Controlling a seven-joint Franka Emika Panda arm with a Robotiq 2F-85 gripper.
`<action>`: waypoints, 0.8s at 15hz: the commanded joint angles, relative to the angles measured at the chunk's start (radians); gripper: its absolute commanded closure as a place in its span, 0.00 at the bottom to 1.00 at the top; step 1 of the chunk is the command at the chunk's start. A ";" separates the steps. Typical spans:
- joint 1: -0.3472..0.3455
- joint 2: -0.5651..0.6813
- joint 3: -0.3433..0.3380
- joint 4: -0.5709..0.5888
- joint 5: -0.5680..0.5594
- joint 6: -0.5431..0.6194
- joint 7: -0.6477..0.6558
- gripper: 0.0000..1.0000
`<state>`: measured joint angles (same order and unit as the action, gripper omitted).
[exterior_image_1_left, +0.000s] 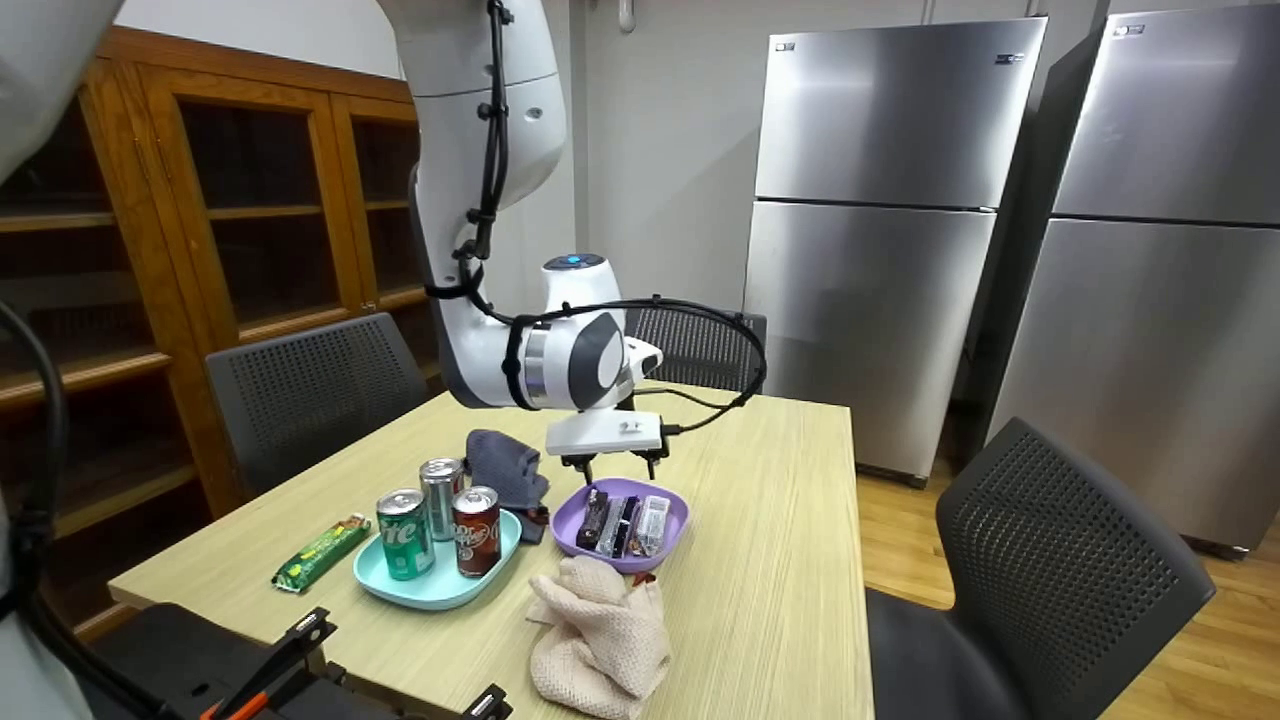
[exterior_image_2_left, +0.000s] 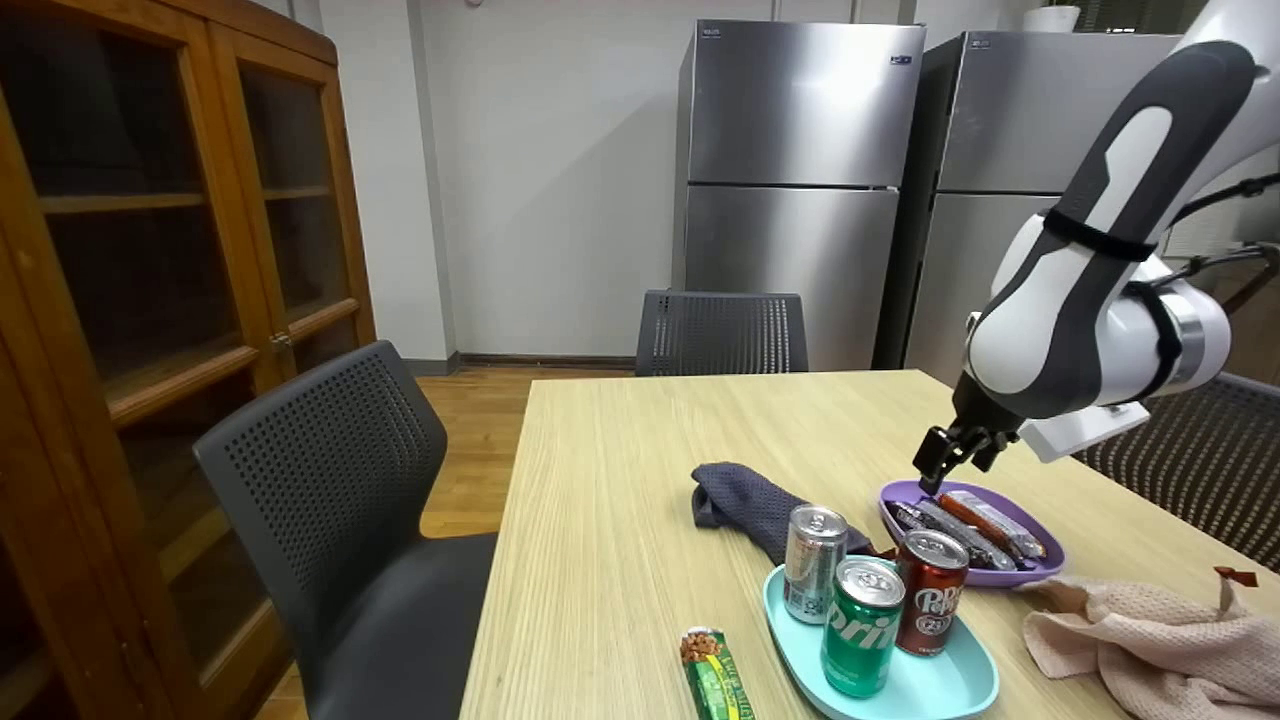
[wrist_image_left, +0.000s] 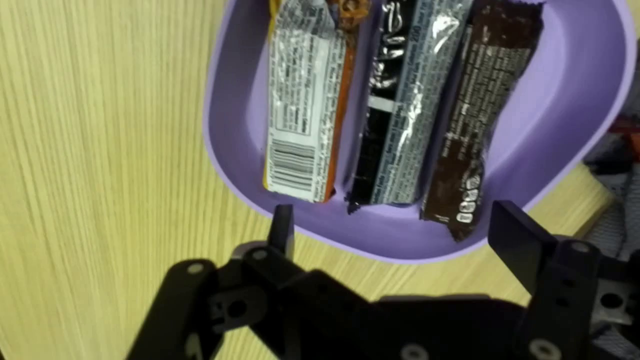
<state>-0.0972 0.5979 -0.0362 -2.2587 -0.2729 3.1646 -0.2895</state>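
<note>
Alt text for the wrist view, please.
Open, empty black hand at the lower rim of a purple plastic tray holding a white-and-orange wrapped bar, a black-and-silver wrapped bar and a brown wrapped bar. Pale wooden table beneath; grey cloth at right.

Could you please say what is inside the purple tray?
The purple tray holds a white-orange snack bar, a black-silver snack bar and a brown snack bar, side by side; anything beneath them is covered.

Claw (exterior_image_2_left: 957, 470) near purple dish (exterior_image_2_left: 1015, 578); cans (exterior_image_2_left: 862, 640) on turquoise tray (exterior_image_2_left: 930, 690)
</note>
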 joint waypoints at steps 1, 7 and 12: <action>0.075 -0.122 -0.021 -0.077 -0.053 -0.053 -0.034 0.00; 0.073 -0.231 0.094 -0.121 -0.065 -0.177 -0.087 0.00; 0.083 -0.219 0.147 -0.105 -0.048 -0.176 -0.116 0.00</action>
<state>-0.0158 0.3801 0.1132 -2.3638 -0.3295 2.9905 -0.3977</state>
